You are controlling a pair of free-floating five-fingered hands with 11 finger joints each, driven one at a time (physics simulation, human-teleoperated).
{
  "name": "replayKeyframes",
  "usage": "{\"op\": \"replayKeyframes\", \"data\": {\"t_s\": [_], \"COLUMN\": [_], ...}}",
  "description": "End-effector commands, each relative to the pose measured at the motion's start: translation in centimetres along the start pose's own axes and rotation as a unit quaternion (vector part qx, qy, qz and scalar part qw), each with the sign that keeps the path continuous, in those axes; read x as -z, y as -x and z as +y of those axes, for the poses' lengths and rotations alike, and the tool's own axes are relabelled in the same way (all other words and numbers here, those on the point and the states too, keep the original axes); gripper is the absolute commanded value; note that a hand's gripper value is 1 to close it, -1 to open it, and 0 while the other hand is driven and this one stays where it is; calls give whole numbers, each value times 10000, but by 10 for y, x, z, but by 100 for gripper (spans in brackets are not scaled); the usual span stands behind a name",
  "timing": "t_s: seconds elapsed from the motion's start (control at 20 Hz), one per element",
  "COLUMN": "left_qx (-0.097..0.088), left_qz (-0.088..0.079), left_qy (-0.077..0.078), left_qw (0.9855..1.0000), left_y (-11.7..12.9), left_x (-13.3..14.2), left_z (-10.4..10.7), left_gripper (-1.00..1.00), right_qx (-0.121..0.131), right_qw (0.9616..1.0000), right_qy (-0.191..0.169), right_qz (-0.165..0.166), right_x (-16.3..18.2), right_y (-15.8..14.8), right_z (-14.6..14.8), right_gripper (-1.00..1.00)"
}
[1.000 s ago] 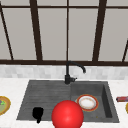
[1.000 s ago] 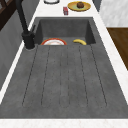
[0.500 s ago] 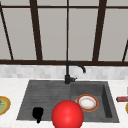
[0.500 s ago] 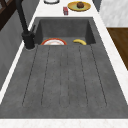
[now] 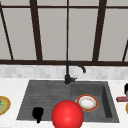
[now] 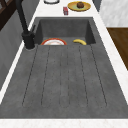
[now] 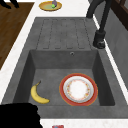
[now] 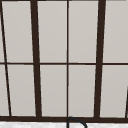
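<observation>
A black hand [image 5: 37, 114] hangs in front of the near left part of the sink's draining board [image 5: 40, 100], clear of its front edge, seen from the front. It is the left hand; it shows as a dark lump with one narrow part pointing down, and I cannot tell whether its fingers are straight or curled. It holds nothing that I can see. Just to its right sits one red ball [image 5: 67, 115], big and round, in front of the sink's near edge; hand and ball are near each other but apart.

At the far right edge of the front view there is another black shape [image 5: 126, 88] above the surface, just over a small red thing [image 5: 122, 99]; that is the right hand, and its fingers cannot be made out either.

In the basin [image 7: 37, 62] lie one plate [image 7: 78, 89], white with a red rim, and one yellow banana [image 7: 38, 95], side by side and apart. One black tap [image 5: 70, 72] stands behind the sink. On the white surface [image 5: 10, 87] there is one yellow dish [image 5: 3, 105] at the left and one more yellow dish [image 6: 79, 6] at the right end with something dark brown on it.
</observation>
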Motion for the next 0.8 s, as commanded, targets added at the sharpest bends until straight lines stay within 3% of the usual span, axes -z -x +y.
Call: {"op": "replayKeyframes", "data": {"t_s": [0.0, 0.15, 0.35, 0.75], "left_qx": [0, 0, 0, 0], "left_qz": [0, 0, 0, 0], "left_qy": [0, 0, 0, 0], "left_qw": [10000, 10000, 10000, 10000], "left_y": [0, 0, 0, 0], "left_x": [0, 0, 0, 0], "left_z": [0, 0, 0, 0], "left_gripper": [0, 0, 0, 0], "right_qx": [88, -4, 76, 78], "right_qw": [9999, 9998, 9993, 9993], "right_qy": [-18, -10, 1, 3], "right_qz": [123, 184, 376, 362], "right_x": [14, 26, 44, 79], "right_y": [-23, -42, -56, -97], "right_z": [-5, -6, -7, -8], "right_gripper": [100, 100, 100, 100]}}
